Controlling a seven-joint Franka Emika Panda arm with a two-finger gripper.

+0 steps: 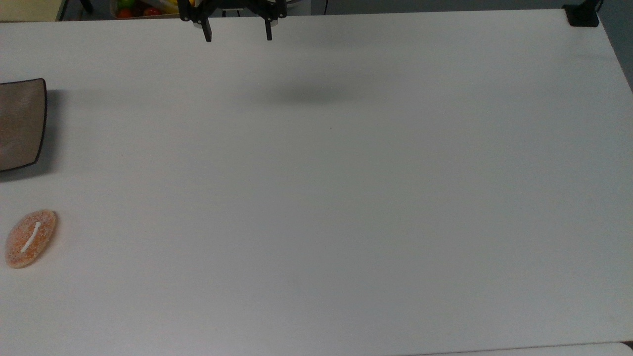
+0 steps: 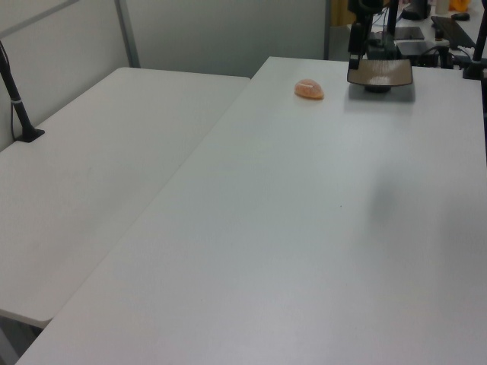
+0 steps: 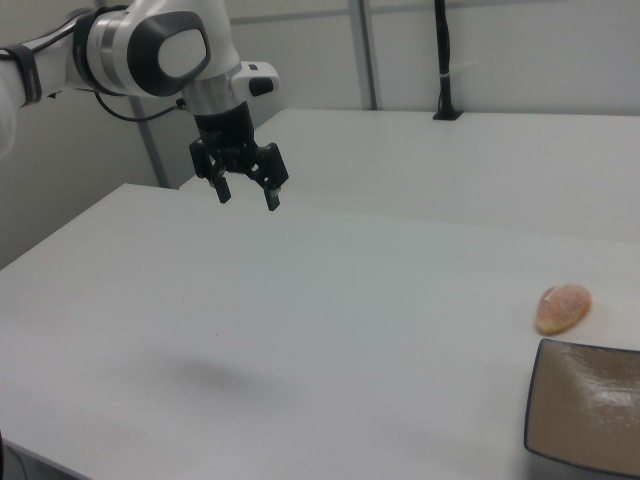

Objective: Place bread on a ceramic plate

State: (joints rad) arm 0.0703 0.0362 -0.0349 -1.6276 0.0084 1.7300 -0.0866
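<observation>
The gripper [image 1: 237, 37] hangs above the table [image 1: 346, 198] at 12 o'clock in the top view, fingers wide apart and holding nothing. The bread [image 1: 30, 239] lies at 8 o'clock, near the ceramic plate [image 1: 20, 123] at 9 o'clock, not touching.

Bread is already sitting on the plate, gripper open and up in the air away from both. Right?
Not quite. The bread lies on the table beside the plate, apart from it, as the right view shows. The rest holds: the gripper is open and in the air, away from both.
</observation>
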